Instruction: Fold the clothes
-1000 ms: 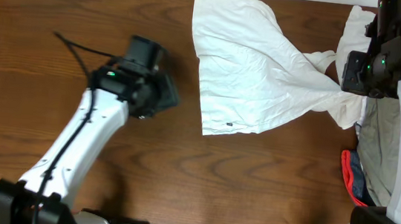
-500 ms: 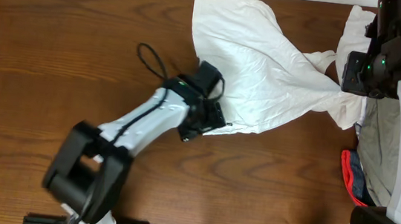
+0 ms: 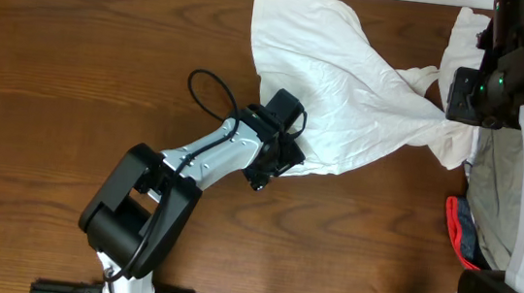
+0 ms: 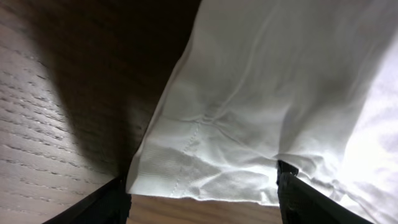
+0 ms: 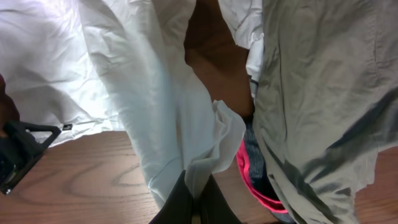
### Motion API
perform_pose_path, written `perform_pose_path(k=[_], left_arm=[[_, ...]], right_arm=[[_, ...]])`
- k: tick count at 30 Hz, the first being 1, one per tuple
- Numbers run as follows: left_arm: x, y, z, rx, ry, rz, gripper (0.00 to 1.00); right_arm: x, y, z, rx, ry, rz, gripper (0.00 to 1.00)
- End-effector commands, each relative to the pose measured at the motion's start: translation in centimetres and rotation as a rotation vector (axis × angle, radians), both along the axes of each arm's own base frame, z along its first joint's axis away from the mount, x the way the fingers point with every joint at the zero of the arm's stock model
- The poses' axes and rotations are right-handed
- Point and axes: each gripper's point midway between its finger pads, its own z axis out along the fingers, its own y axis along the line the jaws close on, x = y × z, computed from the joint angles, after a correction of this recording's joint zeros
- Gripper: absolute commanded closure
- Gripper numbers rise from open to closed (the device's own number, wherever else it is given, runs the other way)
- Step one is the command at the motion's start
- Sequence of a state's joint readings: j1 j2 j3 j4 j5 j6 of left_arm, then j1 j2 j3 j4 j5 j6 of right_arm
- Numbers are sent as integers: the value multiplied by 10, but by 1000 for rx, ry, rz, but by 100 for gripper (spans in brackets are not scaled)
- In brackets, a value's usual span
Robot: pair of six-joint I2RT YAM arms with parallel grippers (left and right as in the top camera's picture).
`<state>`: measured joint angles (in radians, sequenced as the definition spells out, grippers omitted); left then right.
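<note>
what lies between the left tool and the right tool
The white garment: in the overhead view it runs from its corner at the left tool across to the bunched end pinched in the right tool.

Dark wood-grain table (image 3: 77,49), wrinkled white garment (image 3: 328,75) spread across the far middle, khaki trousers (image 3: 495,200) heaped at the right edge beside a red-trimmed piece (image 3: 455,230).
</note>
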<state>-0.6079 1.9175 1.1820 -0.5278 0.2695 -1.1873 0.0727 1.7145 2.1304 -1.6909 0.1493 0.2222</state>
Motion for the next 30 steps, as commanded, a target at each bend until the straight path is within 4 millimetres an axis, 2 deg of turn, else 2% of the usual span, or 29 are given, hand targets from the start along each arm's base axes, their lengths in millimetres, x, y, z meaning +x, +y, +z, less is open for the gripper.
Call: perform_pose_path(k=[1,6,9,11,14,19,21,24,25,30], left_arm=[[0,8,-17,47,22,52,24],[8,9,-19,57,-9,87,24],[16,11,-19,75,-46,96,44],[20,14,-20,95,-66,104,53],[22,16,-24,108,-74,107,54],[22,16,-43,121,-56,105,56],[20,17,-50,132,-44,102,66],[21,17,-52,137,-55,55,91],[22,17,-51,135,-62,39,94],[25,18,-41,135,-103,-56,94]], right_arm=[[-3,2,2,-4,0,21,99],[-3,3,2,-3,-1,24,99],[-3,3,2,-4,0,25,99],[-3,4,2,-3,0,25,99],[-3,4,2,-3,0,27,99],[-3,8,1,7,1,37,99],[-4,11,1,18,2,44,99],[-3,11,1,17,1,44,99],[-3,11,1,17,0,44,99],[-3,12,1,18,0,44,99]])
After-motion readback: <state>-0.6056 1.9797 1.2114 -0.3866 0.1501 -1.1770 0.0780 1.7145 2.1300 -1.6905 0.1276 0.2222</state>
